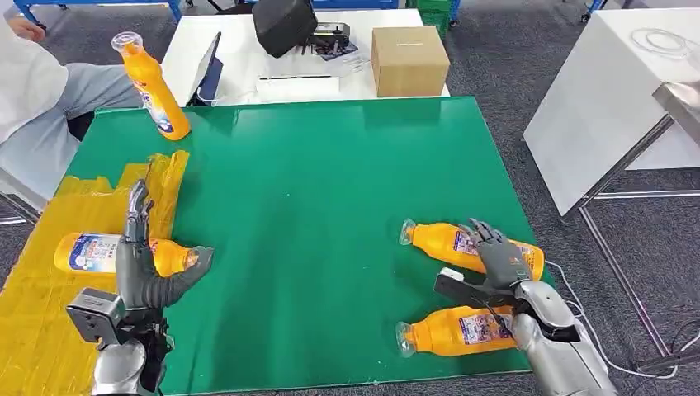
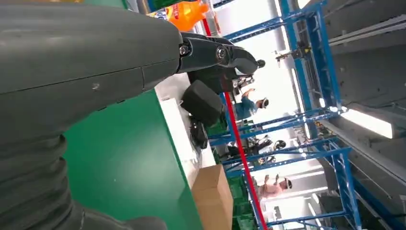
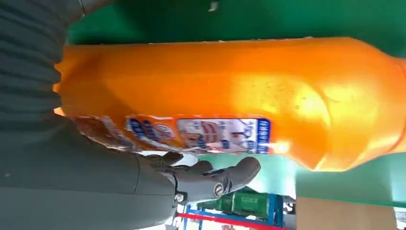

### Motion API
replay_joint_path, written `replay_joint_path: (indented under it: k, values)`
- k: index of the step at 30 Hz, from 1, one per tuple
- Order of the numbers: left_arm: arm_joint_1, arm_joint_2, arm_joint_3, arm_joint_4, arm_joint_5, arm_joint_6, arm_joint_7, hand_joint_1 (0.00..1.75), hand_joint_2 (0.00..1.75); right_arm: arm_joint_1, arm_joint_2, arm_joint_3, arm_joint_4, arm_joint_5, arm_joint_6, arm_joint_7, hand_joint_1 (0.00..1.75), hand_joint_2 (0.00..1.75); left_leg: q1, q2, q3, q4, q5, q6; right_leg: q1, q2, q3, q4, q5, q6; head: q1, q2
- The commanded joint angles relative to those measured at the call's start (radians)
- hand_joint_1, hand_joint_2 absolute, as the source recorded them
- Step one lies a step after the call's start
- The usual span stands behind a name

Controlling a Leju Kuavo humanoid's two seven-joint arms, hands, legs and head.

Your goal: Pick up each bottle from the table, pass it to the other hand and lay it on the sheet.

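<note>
— Bottles everywhere! Where's the right hand [image 1: 498,252]?
— Draped over the far bottle [image 1: 470,245] lying on the green table [image 1: 330,181]; whether it truly grips, I cannot tell. A near bottle [image 1: 458,330] lies just beside.
— And the left hand [image 1: 144,264]?
— Fingers spread, holding nothing, above the bottle on the yellow sheet [image 1: 49,305]. Another bottle [image 1: 153,87] stands at the far corner.

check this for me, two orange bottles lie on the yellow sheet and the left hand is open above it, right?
Not quite: the head view shows one orange bottle lying on the yellow sheet. The other two lying bottles are on the green table by the right hand. The left hand is open above the sheet.
</note>
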Motion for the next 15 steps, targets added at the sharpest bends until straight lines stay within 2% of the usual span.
replay_joint_path:
  k: [1,8,15]
  values:
    - [-0.019,-0.002,0.036,0.058,0.004,0.003,0.003,0.00,1.75,0.010,-0.018,-0.030,-0.003,0.050,0.011,0.052,0.00,1.75,0.000,0.000,0.002,-0.001,0.000,0.000,0.001,-0.001,0.002,-0.001,0.000,-0.001,0.000,0.000]
    - [-0.029,-0.008,0.049,0.074,0.006,0.003,0.005,0.00,1.75,-0.067,-0.008,-0.019,0.147,0.168,0.002,0.155,0.00,1.75,0.001,0.002,0.004,-0.001,0.000,0.000,0.001,0.000,0.004,-0.002,0.001,-0.002,0.000,0.000]
    - [-0.031,-0.013,0.063,0.086,0.007,0.005,0.008,0.00,1.75,-0.109,0.011,-0.024,0.205,0.222,-0.013,0.190,0.00,1.75,0.001,0.002,0.004,-0.001,0.000,-0.001,0.001,0.000,0.004,-0.002,0.001,-0.002,0.000,0.000]
